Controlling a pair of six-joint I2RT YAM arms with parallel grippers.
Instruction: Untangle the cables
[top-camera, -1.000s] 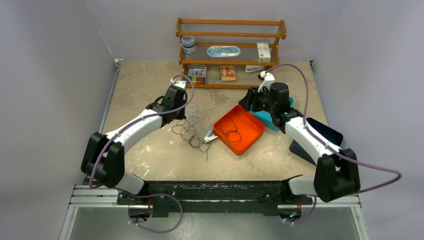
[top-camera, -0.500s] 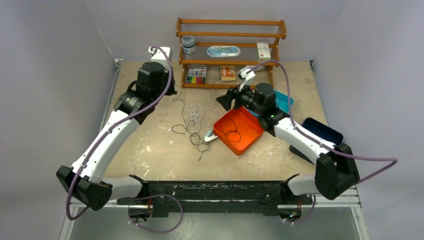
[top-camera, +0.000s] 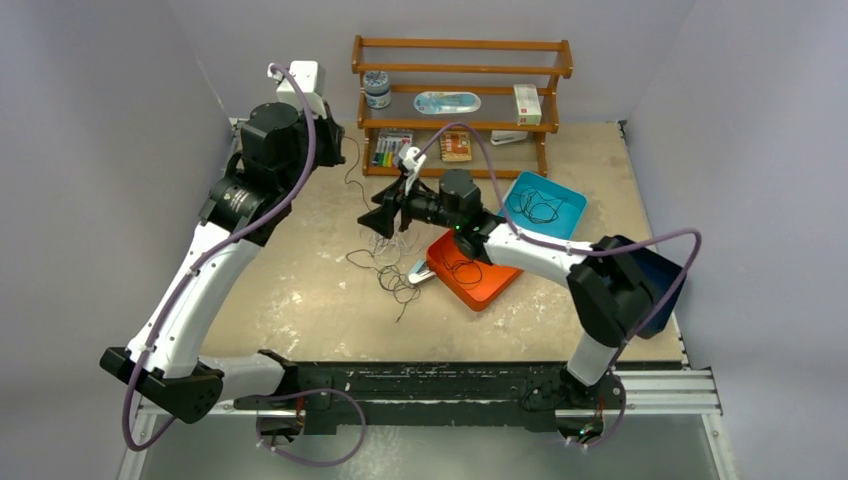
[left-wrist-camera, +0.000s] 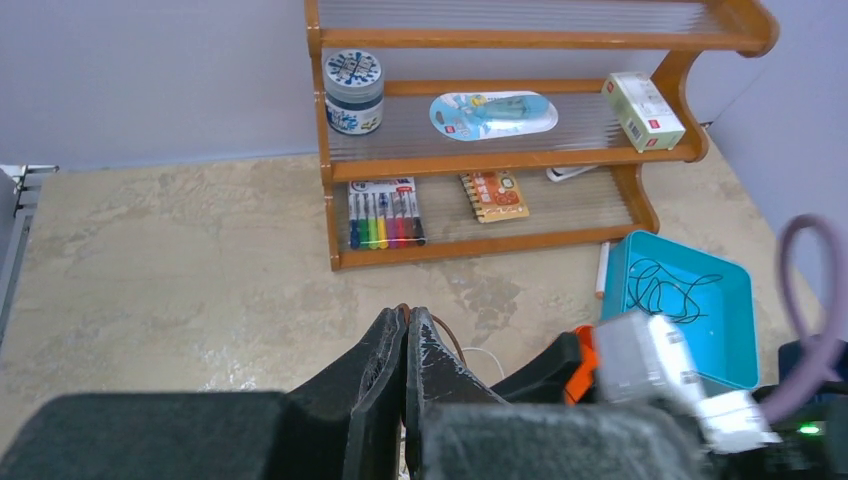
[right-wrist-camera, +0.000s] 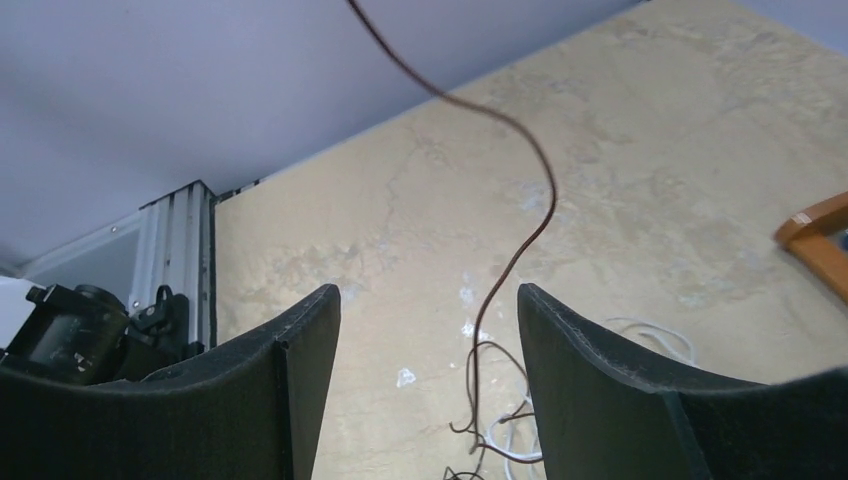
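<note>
Left gripper (left-wrist-camera: 405, 318) clenched on a thin dark brown cable (right-wrist-camera: 554, 195), raised at 11 o'clock of the tangle of thin white and black cables (top-camera: 388, 255) on the beige table (top-camera: 300, 300). Right gripper (right-wrist-camera: 428, 292) spread wide, straddling that hanging cable without touching it. Square orange plastic tray (top-camera: 505, 262) sits at 3 o'clock of the tangle.

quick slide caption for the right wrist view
Open right gripper framing a dark cable that rises from the tangle on the table.
</note>
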